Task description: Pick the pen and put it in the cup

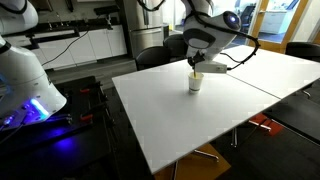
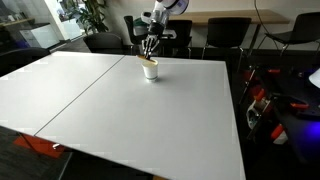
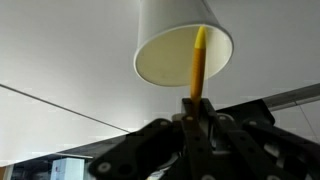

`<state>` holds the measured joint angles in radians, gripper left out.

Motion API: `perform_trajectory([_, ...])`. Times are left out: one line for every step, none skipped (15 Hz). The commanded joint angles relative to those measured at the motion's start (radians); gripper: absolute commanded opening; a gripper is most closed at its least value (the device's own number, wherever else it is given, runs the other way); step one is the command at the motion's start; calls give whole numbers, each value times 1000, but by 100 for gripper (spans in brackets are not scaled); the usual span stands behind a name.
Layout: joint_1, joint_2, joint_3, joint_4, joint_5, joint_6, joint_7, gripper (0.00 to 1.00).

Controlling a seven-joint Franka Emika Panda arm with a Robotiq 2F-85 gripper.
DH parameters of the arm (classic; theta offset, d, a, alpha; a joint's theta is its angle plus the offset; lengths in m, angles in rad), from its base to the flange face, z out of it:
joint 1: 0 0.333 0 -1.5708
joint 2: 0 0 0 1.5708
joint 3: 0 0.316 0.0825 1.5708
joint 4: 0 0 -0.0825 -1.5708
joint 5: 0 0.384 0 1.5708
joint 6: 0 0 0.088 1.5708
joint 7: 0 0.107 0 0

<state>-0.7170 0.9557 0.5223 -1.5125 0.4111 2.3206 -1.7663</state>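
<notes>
The white cup (image 1: 196, 83) stands upright on the white table, seen in both exterior views (image 2: 151, 70). My gripper (image 1: 194, 66) hangs right above the cup's mouth (image 2: 148, 56). In the wrist view the gripper (image 3: 198, 103) is shut on the yellowish pen (image 3: 198, 62), which points into the open mouth of the cup (image 3: 160, 62). The pen's tip lies over the cup's inside; whether it touches the cup I cannot tell.
The white table (image 1: 210, 120) is made of two joined tops with a seam (image 2: 80, 95). Dark chairs (image 2: 225, 32) stand along the far side. My own white base with blue light (image 1: 25, 85) stands beside the table.
</notes>
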Motion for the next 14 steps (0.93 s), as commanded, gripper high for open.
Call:
perform_trajectory([39,10,-40,66,68,-101,-88,3])
perform_trajectory([45,10,-49,74,82,-121,-105,3])
perform_trajectory([53,11,-60,85,98,-141,-121,3])
perform_trajectory([56,14,-67,98,112,-167,-136,3])
perform_trajectory([60,18,-76,110,125,-193,-154,3])
perform_trajectory([65,21,-86,123,138,-220,-169,3])
perform_trajectory([68,26,-95,137,150,-250,-186,3])
perform_trajectory([70,32,-103,153,164,-282,-201,3])
perform_trajectory([73,36,-113,166,178,-311,-217,3])
perform_trajectory([76,42,-123,182,191,-343,-233,3])
perform_trajectory([81,48,-136,198,200,-375,-251,3])
perform_trajectory([87,53,-150,214,212,-400,-263,3])
perform_trajectory([95,61,-165,232,217,-426,-274,3])
perform_trajectory([103,69,-179,250,221,-451,-286,3])
